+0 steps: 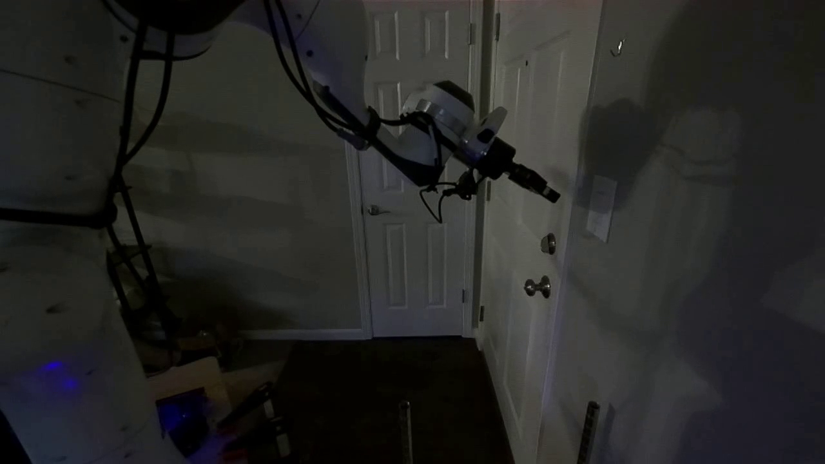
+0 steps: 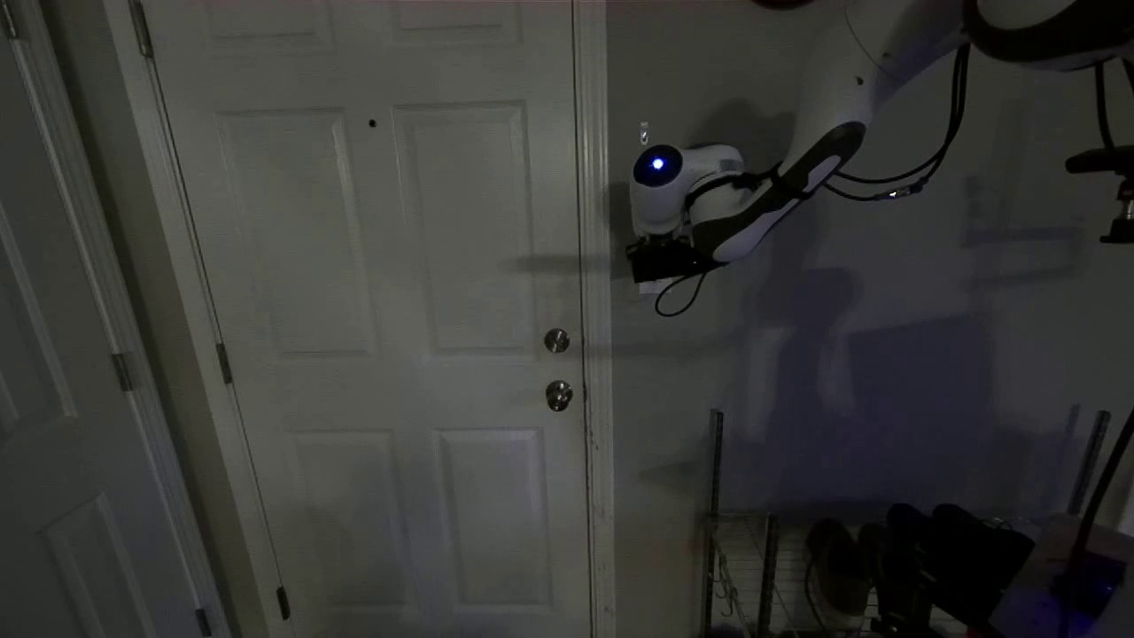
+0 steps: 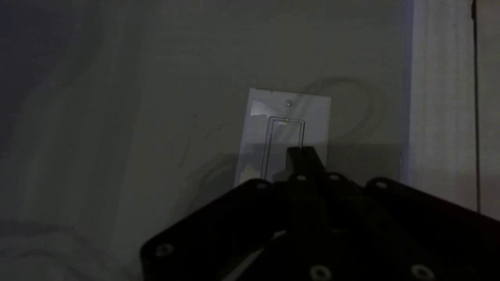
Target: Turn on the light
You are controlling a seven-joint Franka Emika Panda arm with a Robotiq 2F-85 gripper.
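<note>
1. Where a wire rack stands low by the wall in an exterior view, it holds what look like dark shoes.
2. The light switch, a pale upright plate, is on that wall near the door frame, with bare wall between their edges.
3. The arm reaches down from higher up, and the hand slopes downward; a gap shows between it and the switch in an exterior view.
4. The hand is closed, its 2 fingertips together; in the wrist view it hides the switch's lower part.
</note>
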